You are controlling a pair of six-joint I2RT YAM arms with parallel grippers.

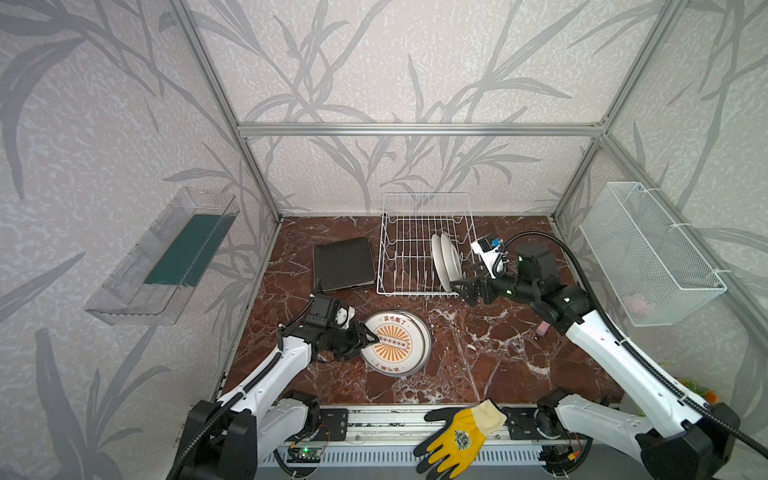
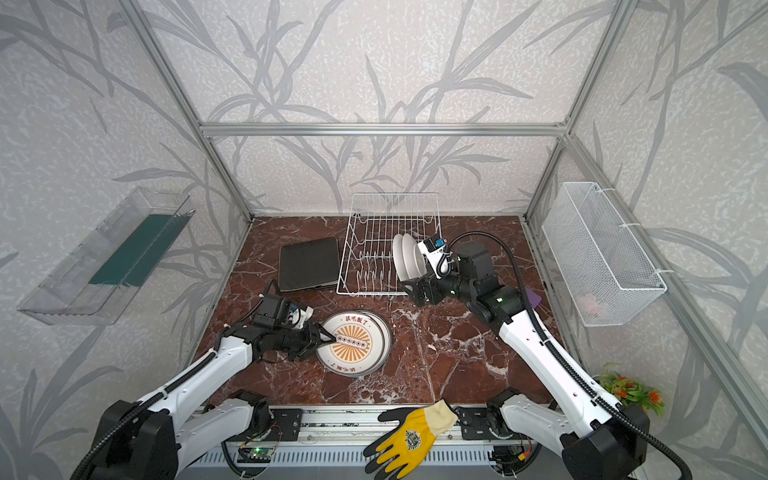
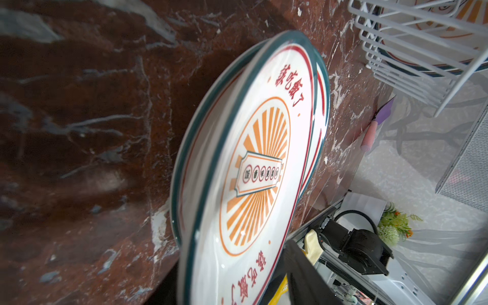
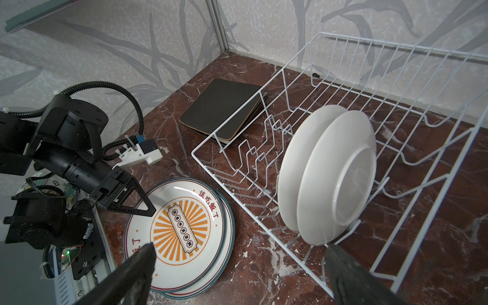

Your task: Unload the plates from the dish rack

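Hovering at the left rim of the stacked round plates [image 1: 399, 345], face-up toward the counter's [image 1: 478, 365] front-left, the left fingers [image 1: 368, 337] are apart. The right fingers [image 1: 467, 291] are spread wide at the front-right corner of the dish rack [image 1: 424, 194], just beside two upright round plates [image 1: 445, 259] inside. The square plates [image 1: 344, 264] are stacked black-side up, left of the rack.

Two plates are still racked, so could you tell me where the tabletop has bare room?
Free: the marble tabletop between the round plate stack, the dish rack's front rim and the right arm. Crowded: left of the rack, where square plates and the left gripper sit.
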